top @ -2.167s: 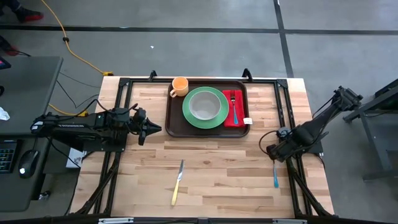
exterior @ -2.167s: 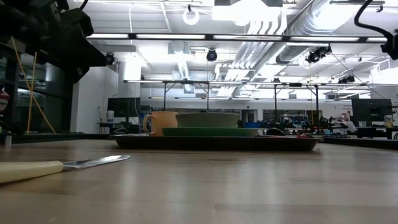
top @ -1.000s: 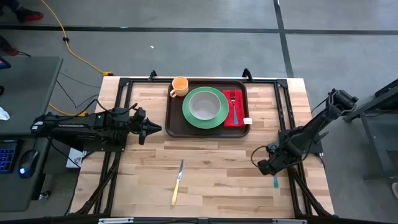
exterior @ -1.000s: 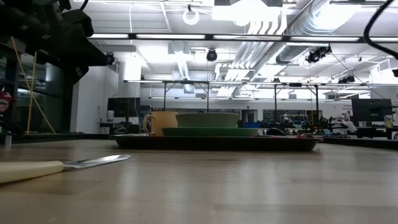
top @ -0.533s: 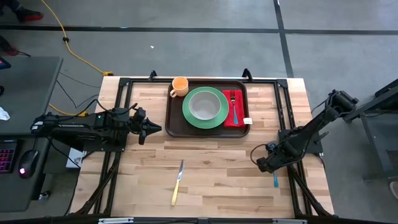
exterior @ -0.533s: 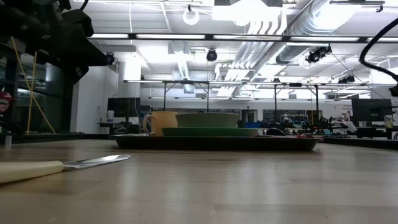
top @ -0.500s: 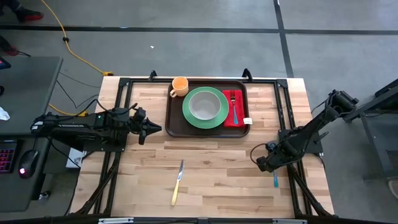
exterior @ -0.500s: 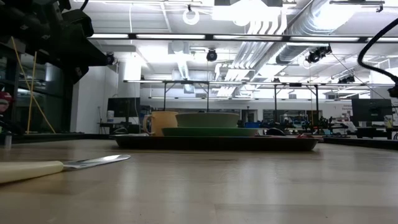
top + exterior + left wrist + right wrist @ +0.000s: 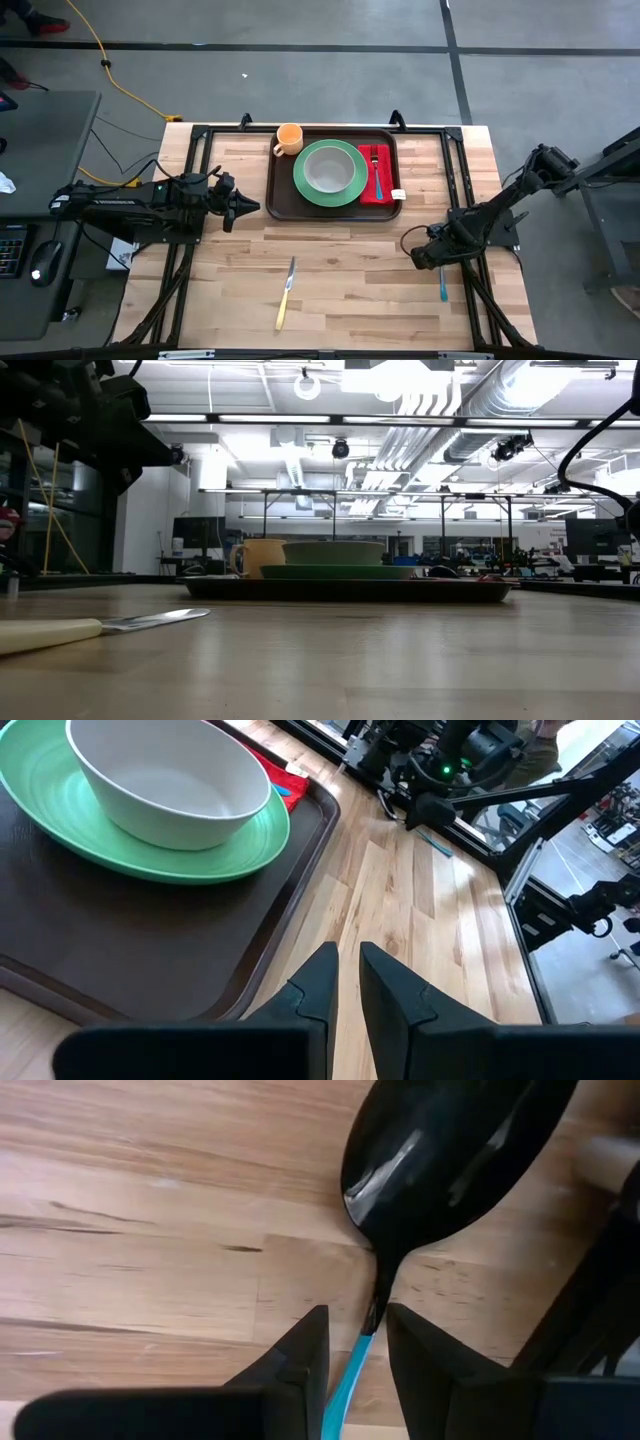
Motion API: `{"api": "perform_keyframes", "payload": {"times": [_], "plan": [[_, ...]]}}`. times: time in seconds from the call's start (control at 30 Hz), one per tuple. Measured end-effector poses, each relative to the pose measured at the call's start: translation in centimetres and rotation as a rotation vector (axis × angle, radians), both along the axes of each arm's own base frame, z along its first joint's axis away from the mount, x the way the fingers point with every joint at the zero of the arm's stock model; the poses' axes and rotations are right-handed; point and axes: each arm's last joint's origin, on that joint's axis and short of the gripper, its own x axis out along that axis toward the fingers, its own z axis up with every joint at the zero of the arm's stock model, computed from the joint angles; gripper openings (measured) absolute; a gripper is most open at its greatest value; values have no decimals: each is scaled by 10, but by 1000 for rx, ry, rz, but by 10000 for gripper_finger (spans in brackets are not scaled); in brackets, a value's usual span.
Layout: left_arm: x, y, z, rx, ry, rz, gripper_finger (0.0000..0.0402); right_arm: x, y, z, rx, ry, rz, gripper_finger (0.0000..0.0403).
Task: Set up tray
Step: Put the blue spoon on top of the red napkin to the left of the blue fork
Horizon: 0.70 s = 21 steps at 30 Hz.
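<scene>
The dark brown tray (image 9: 283, 190) sits at the table's far middle. It carries a green plate (image 9: 305, 190) with a white bowl (image 9: 328, 172), and a red napkin (image 9: 384, 190) with blue-handled cutlery on it. My right gripper (image 9: 355, 1315) points down at the table's right side, open. Its fingers stand on either side of the neck of a spoon (image 9: 440, 1160), which lies flat on the wood, and do not touch it. The spoon's blue handle (image 9: 443, 290) shows beyond the gripper. My left gripper (image 9: 346, 960) waits left of the tray, its fingers a little apart and holding nothing.
An orange cup (image 9: 288, 138) stands at the tray's far left corner, partly over the rim. A yellow-handled knife (image 9: 285, 297) lies on the bare wood near the front middle. A black frame rail (image 9: 462, 200) runs along the right side close to my right arm.
My right gripper has sunk toward the table and shifted a little toward the near edge, coming over the spoon. The spoon has not moved.
</scene>
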Motion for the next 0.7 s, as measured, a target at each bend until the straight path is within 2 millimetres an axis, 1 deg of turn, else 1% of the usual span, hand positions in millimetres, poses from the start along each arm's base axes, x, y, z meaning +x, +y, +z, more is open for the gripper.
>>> {"api": "perform_keyframes", "payload": {"times": [0.3,0.4,0.6,0.7], "plan": [[0,0,0,8,1,-1,76,2,-7,0,-12,25,-50,76],[0,0,0,11,1,-2,76,2,-9,-1,-12,30,-60,60],[0,0,0,13,5,0,76,2,-9,-1,-13,38,-61,11],[0,0,-1,13,7,0,76,2,-9,-1,-11,39,-61,4]]}}
